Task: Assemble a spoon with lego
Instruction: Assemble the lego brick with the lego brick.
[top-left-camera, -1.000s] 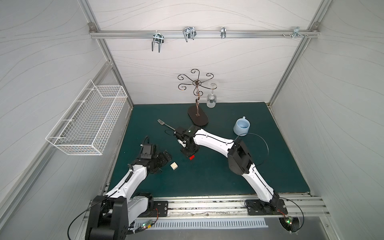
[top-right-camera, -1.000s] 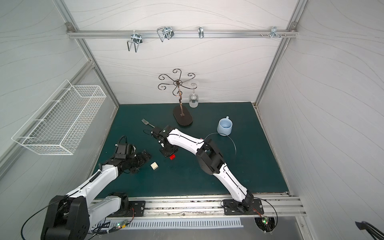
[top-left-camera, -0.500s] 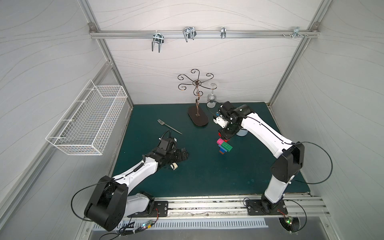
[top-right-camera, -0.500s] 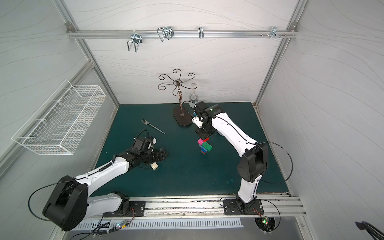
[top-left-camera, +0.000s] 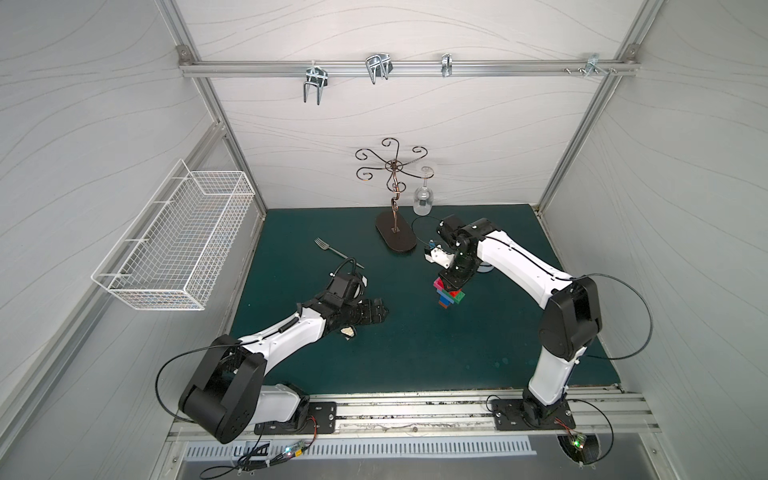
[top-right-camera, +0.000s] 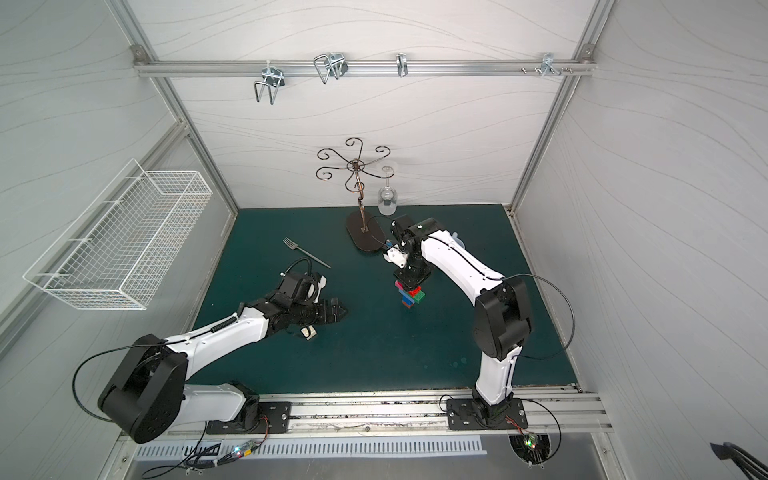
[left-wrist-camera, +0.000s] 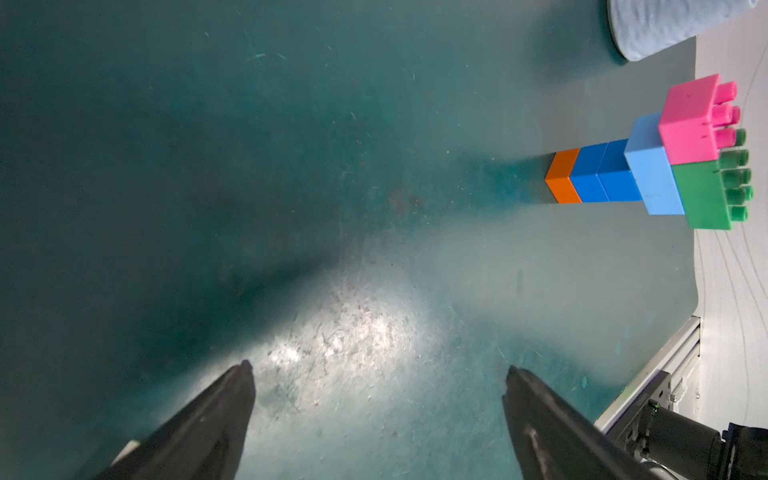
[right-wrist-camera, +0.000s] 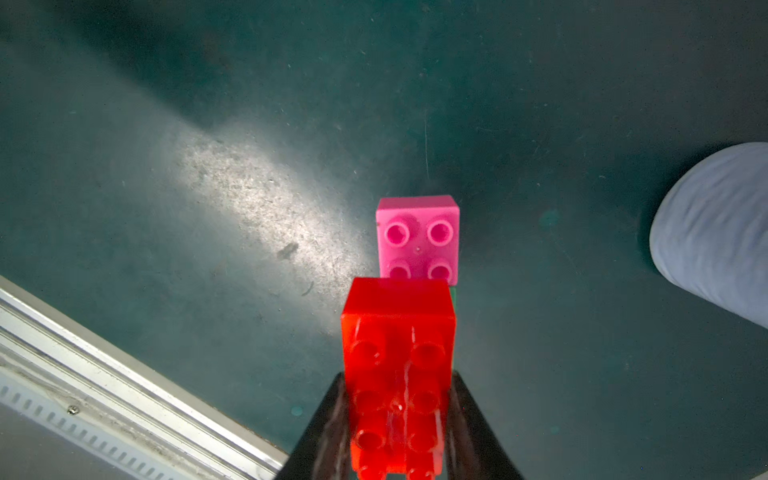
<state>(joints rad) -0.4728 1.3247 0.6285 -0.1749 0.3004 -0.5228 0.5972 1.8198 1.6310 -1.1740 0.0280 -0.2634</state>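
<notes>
In both top views the unfinished spoon (top-left-camera: 449, 297) (top-right-camera: 412, 296) stands upright on the green mat (top-left-camera: 415, 357), mid-table toward the right arm's side. The right gripper (top-left-camera: 454, 283) (top-right-camera: 409, 283) points down directly on top of it. The left gripper (top-left-camera: 379, 312) (top-right-camera: 339, 311) lies low over the mat, well apart from the build, jaws spread with nothing between them. A white brick (top-left-camera: 348, 331) (top-right-camera: 308, 331) sits just beside its wrist. A metal fork (top-left-camera: 337, 252) lies farther back.

From the left wrist, the left gripper (left-wrist-camera: 378, 368) has its two fingers wide apart over bare mat. The spoon (left-wrist-camera: 648, 170) stands well ahead of them: orange base, two blue bricks, a light blue one, then green and pink with bare studs. A pale blue mug (left-wrist-camera: 665, 25) is behind it.

From the right wrist, the right gripper (right-wrist-camera: 399, 386) is clamped on a long red brick (right-wrist-camera: 397, 316), held over the green brick (right-wrist-camera: 453, 296) next to the pink brick (right-wrist-camera: 417, 237). Whether red touches green cannot be told.
</notes>
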